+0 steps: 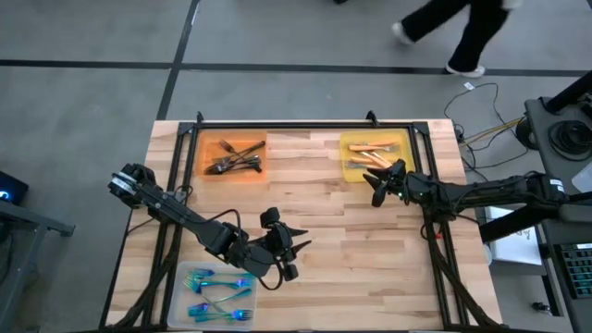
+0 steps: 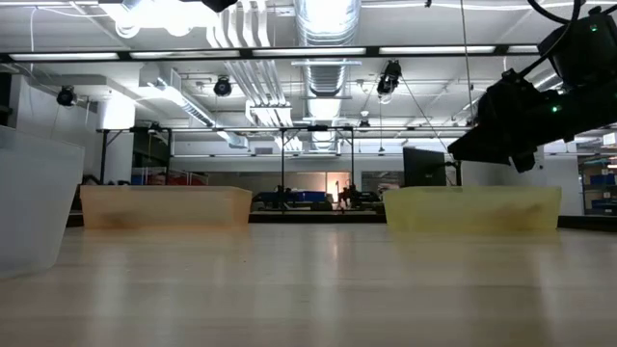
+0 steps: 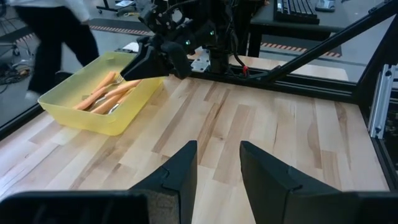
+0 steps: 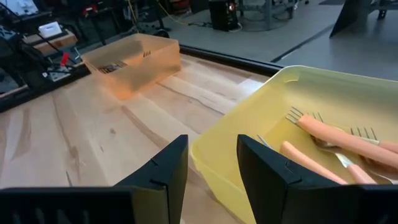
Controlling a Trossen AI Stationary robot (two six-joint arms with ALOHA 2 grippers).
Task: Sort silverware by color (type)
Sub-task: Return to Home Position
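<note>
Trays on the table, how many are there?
3. In the high view, the orange tray is at the top left with grey forks, the yellow tray at the top right with orange-handled forks, and the clear tray at the bottom left with blue forks.

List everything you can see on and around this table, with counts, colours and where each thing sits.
Dark grey forks: several, dark grey, in orange tray, high view's top left.
Orange-handled forks: several, orange, in yellow tray, top right.
Blue-teal utensils: several, shiny teal, in clear tray, bottom left.
Table: one, light wood.
Person: one, dark trousers, floor beyond table.
Left gripper: open, empty, near clear tray.
Right gripper: open, empty, by yellow tray.
</note>
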